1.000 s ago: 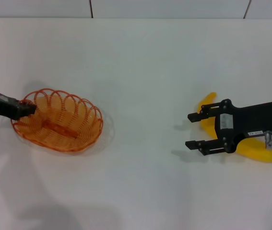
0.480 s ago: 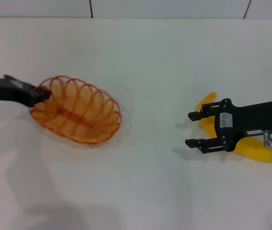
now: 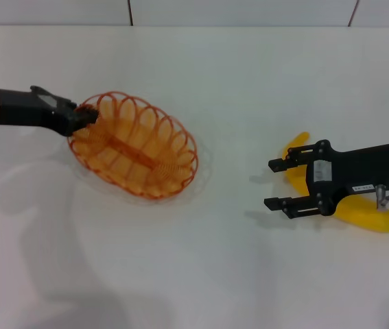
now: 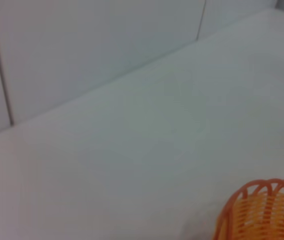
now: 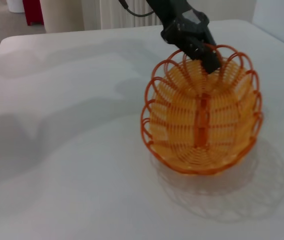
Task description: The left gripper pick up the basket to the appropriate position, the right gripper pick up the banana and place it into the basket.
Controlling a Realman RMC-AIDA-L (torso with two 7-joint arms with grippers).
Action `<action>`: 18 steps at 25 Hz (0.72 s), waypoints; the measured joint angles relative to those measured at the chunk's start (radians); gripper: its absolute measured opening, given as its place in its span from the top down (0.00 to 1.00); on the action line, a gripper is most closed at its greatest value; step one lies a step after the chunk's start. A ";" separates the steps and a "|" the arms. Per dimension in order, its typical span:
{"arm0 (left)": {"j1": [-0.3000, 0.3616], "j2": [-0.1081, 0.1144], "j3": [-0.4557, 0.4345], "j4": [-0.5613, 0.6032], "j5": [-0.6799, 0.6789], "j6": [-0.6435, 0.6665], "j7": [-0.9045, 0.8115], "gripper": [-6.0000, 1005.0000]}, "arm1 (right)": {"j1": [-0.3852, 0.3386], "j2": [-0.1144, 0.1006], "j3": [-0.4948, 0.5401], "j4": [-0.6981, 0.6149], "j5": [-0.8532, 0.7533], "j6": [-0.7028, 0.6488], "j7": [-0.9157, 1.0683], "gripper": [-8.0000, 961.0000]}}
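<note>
The orange wire basket (image 3: 136, 145) is held tilted just above the white table, left of centre. My left gripper (image 3: 84, 116) is shut on its left rim. The basket also shows in the right wrist view (image 5: 202, 117), with the left gripper (image 5: 209, 59) clamped on its rim, and a part of the basket shows in the left wrist view (image 4: 262, 210). The yellow banana (image 3: 366, 212) lies on the table at the right. My right gripper (image 3: 275, 184) is open and hovers over the banana's left end, with its fingers pointing toward the basket.
The white table (image 3: 215, 260) spreads all around. A tiled wall (image 3: 180, 10) runs along its far edge. The basket casts a shadow on the table under it (image 5: 232, 195).
My left gripper has carried the basket to the right and away from me, toward the table's middle. The right gripper and the banana have stayed put.
</note>
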 joint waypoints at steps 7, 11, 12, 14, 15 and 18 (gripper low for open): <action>-0.006 -0.002 0.000 -0.041 -0.116 -0.037 0.070 0.91 | 0.001 0.001 0.000 0.000 0.004 -0.006 0.001 0.27; -0.014 -0.003 -0.001 -0.072 -0.138 -0.076 0.084 0.91 | 0.006 0.001 0.000 0.000 0.002 -0.008 0.003 0.27; -0.015 -0.003 -0.001 -0.081 -0.143 -0.083 0.086 0.91 | 0.008 0.002 0.000 0.000 0.001 -0.009 0.005 0.27; -0.019 -0.004 0.001 -0.108 -0.161 -0.105 0.095 0.91 | 0.010 0.002 -0.001 0.000 0.000 -0.009 0.011 0.27; -0.021 -0.004 0.001 -0.124 -0.173 -0.117 0.103 0.91 | 0.011 0.002 -0.003 0.000 0.000 -0.009 0.014 0.27; -0.024 -0.004 0.001 -0.164 -0.204 -0.150 0.125 0.91 | 0.011 0.002 -0.019 0.000 0.000 -0.009 0.024 0.27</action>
